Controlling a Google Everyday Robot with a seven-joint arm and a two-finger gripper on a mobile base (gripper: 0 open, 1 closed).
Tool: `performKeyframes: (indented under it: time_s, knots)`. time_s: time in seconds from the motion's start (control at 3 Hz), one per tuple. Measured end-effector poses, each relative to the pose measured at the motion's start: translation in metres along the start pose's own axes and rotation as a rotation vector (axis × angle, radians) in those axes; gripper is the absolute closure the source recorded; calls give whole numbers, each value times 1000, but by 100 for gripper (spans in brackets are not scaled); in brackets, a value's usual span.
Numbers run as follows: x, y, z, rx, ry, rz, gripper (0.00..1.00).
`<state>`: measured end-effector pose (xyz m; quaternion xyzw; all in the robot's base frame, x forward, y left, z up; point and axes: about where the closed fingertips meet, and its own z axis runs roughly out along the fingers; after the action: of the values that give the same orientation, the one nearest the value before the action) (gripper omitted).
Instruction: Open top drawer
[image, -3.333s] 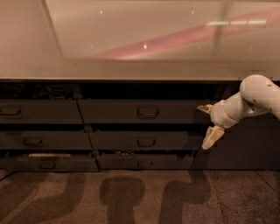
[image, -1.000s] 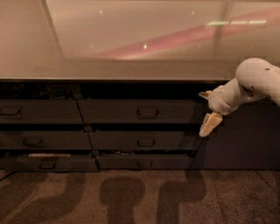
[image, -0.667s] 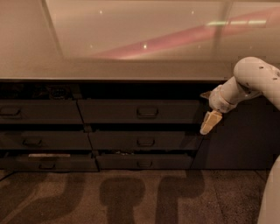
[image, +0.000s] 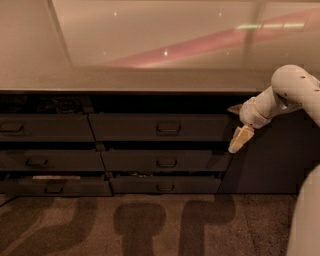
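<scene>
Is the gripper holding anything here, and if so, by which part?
Nothing is held. The gripper hangs beside the right end of the top drawer, well clear of its handle.

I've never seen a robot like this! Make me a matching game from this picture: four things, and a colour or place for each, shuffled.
1 gripper
2 top drawer
3 countertop
4 carpet

a dark grey, with a small loop handle
b pale, glossy, highest in view
c cream, by the top drawer's right end
d shadowed, lowest in view

Pairs: 1-c, 2-a, 3-b, 4-d.
</scene>
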<state>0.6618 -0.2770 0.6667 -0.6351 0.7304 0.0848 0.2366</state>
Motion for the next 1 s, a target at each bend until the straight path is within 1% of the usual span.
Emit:
performKeyframes:
  time_s: [0.33, 1.0]
  knots:
    - [-2, 9, 31, -116, -160, -31, 0]
    - [-6, 7, 24, -116, -160, -31, 0]
